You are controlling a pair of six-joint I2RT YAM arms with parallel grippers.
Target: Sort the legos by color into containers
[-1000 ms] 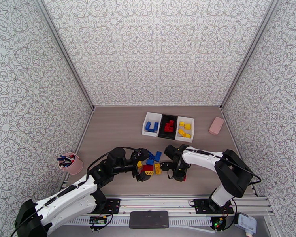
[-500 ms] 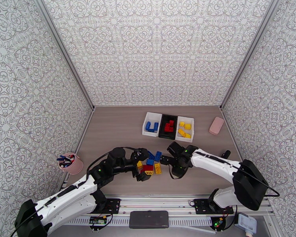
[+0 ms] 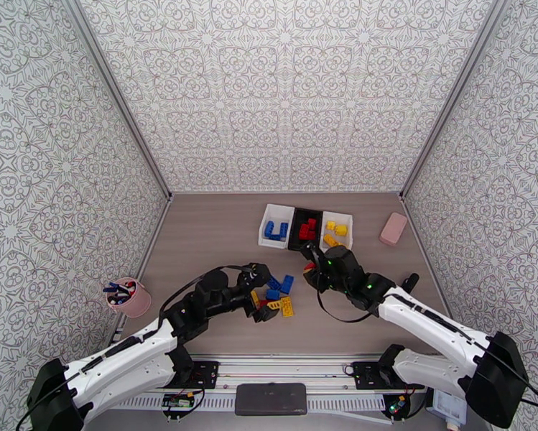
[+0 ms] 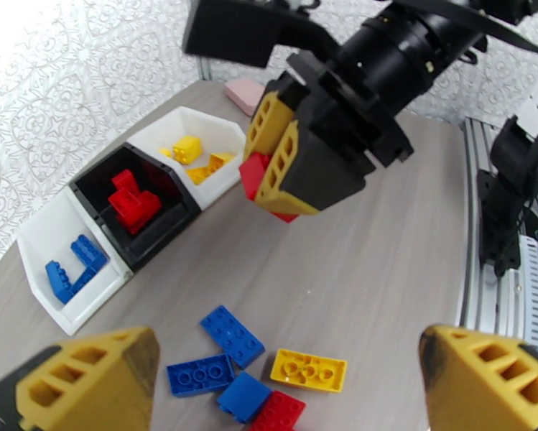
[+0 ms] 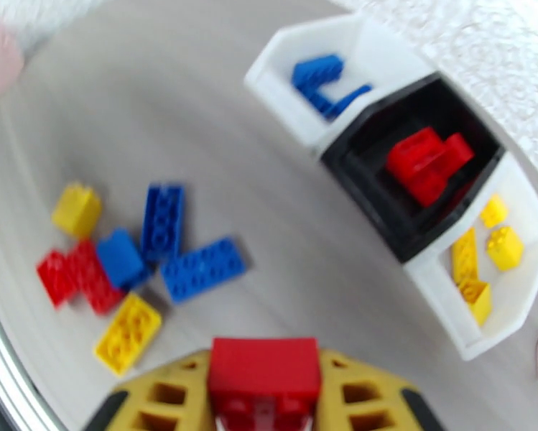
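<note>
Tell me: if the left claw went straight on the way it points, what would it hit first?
Probably the loose bricks lying on the table. The open left gripper frames that small pile of blue, yellow and red pieces. Exact depth is hard to judge.

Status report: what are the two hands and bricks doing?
Right hand shut on a red brick, just short of the black bin. Left hand open over the loose bricks. Nothing seen blocking.
</note>
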